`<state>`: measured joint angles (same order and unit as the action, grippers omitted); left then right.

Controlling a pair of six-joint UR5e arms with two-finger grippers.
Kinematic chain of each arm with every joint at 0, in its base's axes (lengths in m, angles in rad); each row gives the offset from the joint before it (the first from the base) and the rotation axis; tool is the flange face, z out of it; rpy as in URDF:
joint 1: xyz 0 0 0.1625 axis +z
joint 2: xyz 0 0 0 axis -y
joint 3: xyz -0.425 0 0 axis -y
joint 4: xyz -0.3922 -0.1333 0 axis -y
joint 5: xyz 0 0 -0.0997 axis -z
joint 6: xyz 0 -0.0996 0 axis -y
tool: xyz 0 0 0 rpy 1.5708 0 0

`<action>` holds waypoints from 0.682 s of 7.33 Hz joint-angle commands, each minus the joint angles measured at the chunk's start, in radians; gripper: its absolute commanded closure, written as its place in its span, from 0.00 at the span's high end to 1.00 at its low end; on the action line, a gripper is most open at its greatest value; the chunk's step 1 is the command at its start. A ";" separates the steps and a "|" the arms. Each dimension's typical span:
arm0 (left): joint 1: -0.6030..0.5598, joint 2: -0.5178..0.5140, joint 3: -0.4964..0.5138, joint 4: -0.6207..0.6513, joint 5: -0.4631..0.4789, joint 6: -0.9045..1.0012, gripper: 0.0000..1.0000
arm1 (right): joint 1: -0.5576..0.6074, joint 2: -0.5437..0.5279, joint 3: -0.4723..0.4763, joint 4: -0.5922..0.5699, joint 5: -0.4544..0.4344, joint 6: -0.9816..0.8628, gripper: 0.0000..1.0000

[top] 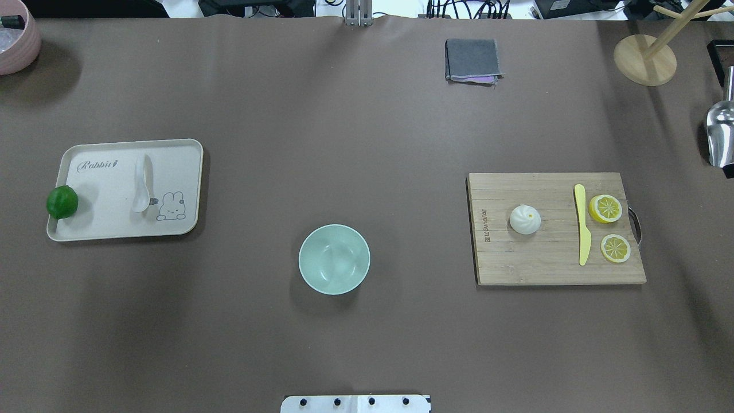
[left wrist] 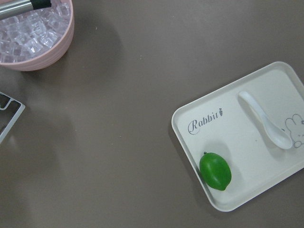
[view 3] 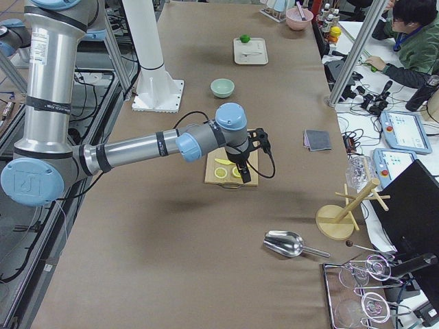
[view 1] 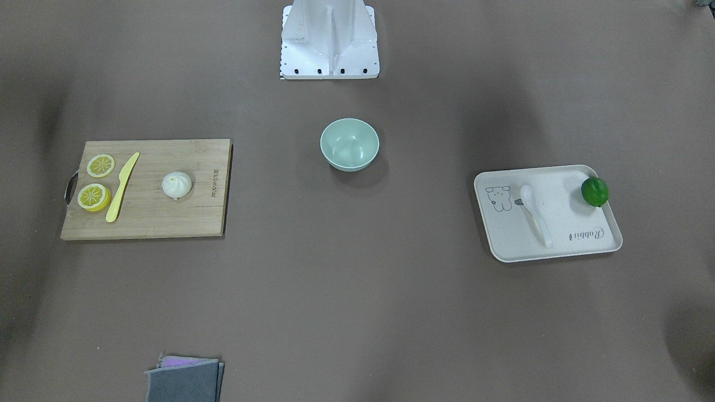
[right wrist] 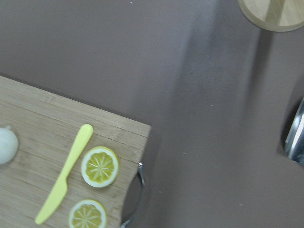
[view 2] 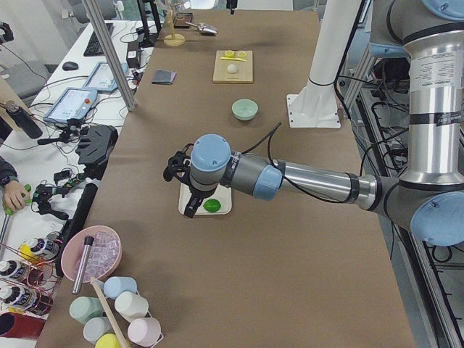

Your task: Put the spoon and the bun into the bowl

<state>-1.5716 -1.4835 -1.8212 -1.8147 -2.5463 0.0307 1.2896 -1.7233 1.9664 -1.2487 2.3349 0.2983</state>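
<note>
The spoon point(top: 143, 186) lies on the cream tray point(top: 109, 229) near a green lime point(top: 62, 202). The bun point(top: 525, 219) sits on the wooden board point(top: 545, 272). Both are well apart from the bowl point(top: 334, 259), which stands between them on the table point(top: 367, 143). The left claw point(view 2: 191, 209) hangs out beyond the tray and the right claw point(view 3: 242, 173) out beyond the board. Each shows only in a side view, but both are wide open and grip nothing. The right wrist view cuts the bun off at its edge.

a matte brown table point(top: 367, 143) fills the overhead view. seen from exterior left, a white desk point(view 2: 40, 83) sits at ten o'clock beside an aluminium post point(view 2: 111, 54).
</note>
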 commanded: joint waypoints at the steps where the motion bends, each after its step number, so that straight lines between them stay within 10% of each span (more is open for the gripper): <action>1: 0.118 -0.001 0.013 -0.143 -0.003 -0.270 0.99 | -0.137 0.010 0.002 0.164 -0.037 0.297 1.00; 5: 0.431 -0.059 0.019 -0.360 0.310 -0.752 0.97 | -0.421 0.111 0.022 0.180 -0.346 0.686 1.00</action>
<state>-1.2454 -1.5161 -1.8043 -2.1397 -2.3372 -0.5743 0.9472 -1.6315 1.9823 -1.0706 2.0733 0.8879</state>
